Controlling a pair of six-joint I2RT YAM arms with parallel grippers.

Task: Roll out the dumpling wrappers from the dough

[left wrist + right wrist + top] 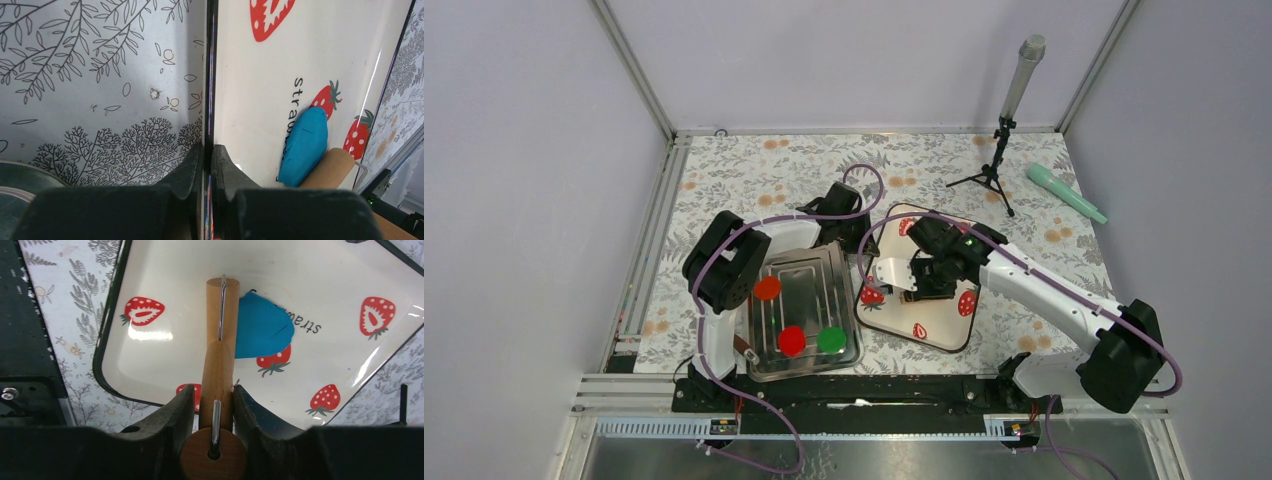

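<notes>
The dough [262,330] is a flattened bright-blue patch on the white strawberry-print tray [165,360]. A wooden rolling pin [222,310] lies across the dough's left edge. My right gripper [213,390] is shut on the pin's handle, its fingers pressed to both sides. In the left wrist view the dough [305,147] lies against the pin's roller [332,167]. My left gripper [208,147] is shut on the thin dark rim of the tray [250,75], at its left side. From above, my left gripper is at the tray's left rim and my right one is over the tray [944,335].
A metal tray [856,345] sits left of the strawberry tray and holds an orange disc [767,288], a red disc [792,340] and a green disc [830,340]. A microphone on a tripod [1004,130] and a teal microphone [1064,192] are at the back right.
</notes>
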